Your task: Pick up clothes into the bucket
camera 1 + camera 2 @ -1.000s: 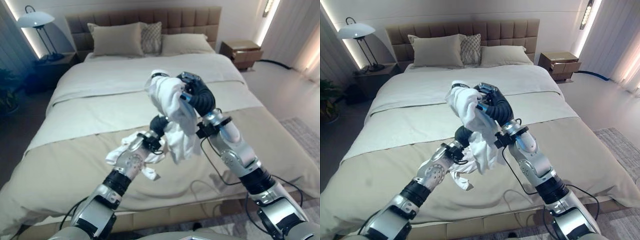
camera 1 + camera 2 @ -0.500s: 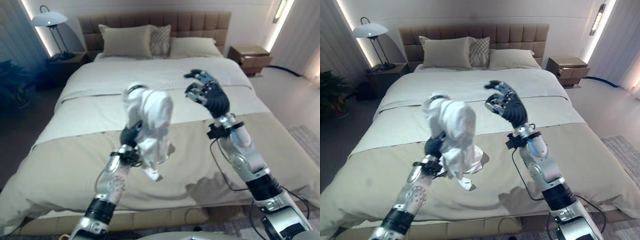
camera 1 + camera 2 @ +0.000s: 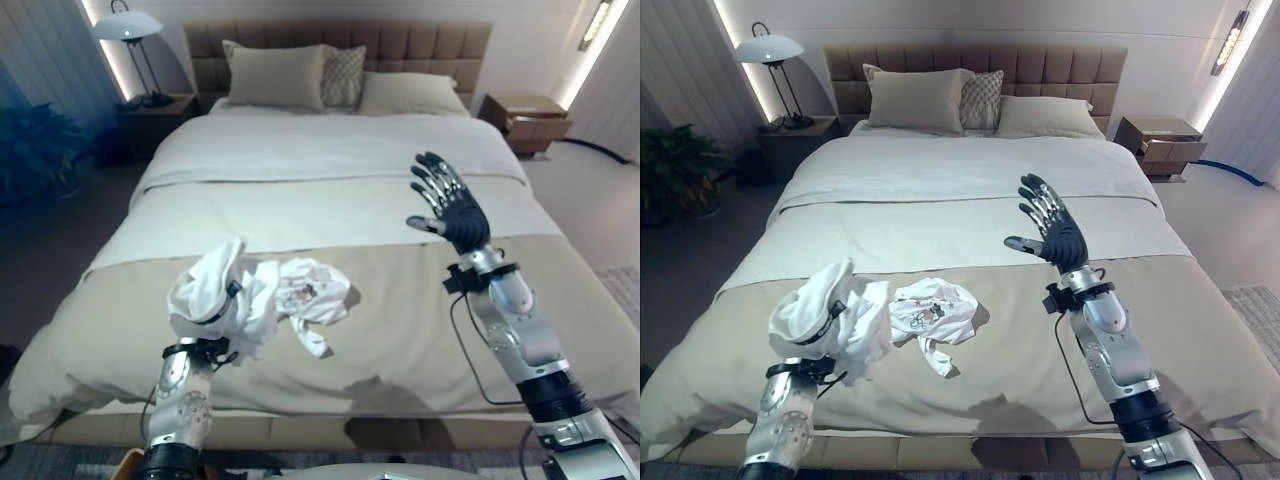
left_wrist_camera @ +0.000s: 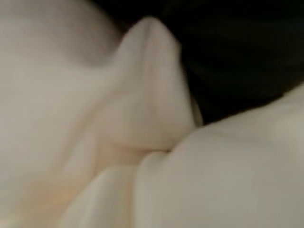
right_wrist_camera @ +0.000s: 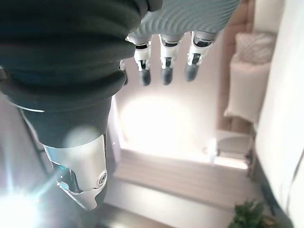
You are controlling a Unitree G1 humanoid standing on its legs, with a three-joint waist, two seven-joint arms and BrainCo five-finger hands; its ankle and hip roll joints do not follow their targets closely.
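the bundled white cotton garment (image 3: 215, 295) has passed from right hand to left hand (image 3: 222, 303), whose fingers are buried in cloth, so i cannot tell their grip. it hangs over the beige bed's (image 3: 420, 330) near edge beside a crumpled white printed t-shirt (image 3: 312, 292). the right hand (image 3: 450, 205) is now raised, spread and empty. only the bucket's rim is visible, at the bottom edge.

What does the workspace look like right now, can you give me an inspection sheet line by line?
Surface: bed, beige cover, lightly creased.
Job's things: white garment bunched over the left hand; printed white garment lying on the bed beside it; bucket partly seen at the bottom edge, by the left arm.
Clutter: nothing seen.
Hands: left hand hidden in cloth; right hand raised, open, empty.
Cables: black cables along both arms.
Surroundings: pillows, lamp, nightstand, plant.
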